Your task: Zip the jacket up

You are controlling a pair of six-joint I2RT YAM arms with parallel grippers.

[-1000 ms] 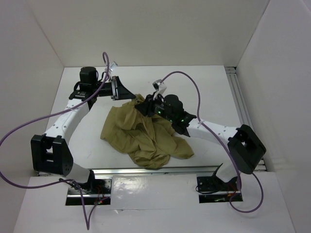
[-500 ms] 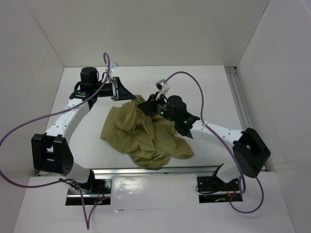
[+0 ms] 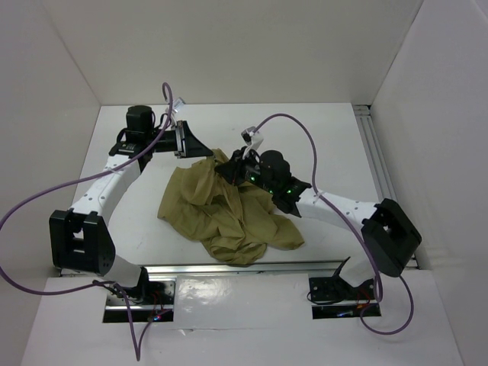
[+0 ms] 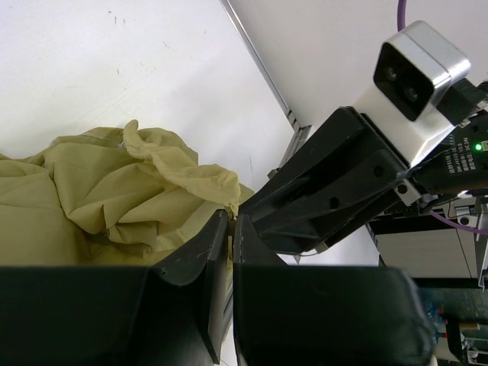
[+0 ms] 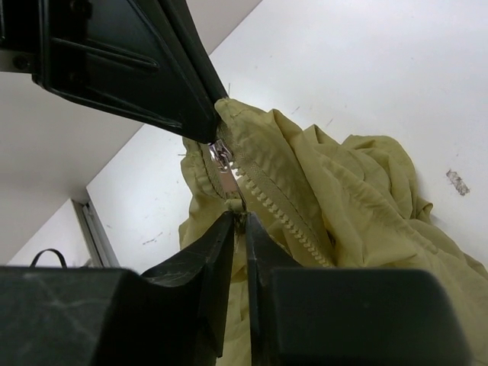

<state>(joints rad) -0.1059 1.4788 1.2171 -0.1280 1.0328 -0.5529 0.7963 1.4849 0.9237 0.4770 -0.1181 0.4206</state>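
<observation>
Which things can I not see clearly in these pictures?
Top view: the right gripper covers where the jacket is gripped; zipper too small.
Left wrist: the left gripper hides the cloth it pinches.
Right wrist: the zipper runs behind the fingers; its other half is not seen.

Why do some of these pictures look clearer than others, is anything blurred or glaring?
Top external: even, soft light, only faint shadow beside the jacket, and a bright sheen on the glossy strip at the near edge. Left wrist: the left end effector is dark and nearly featureless close to the lens. Right wrist: zipper teeth are crisp; the right end effector is underexposed black.
</observation>
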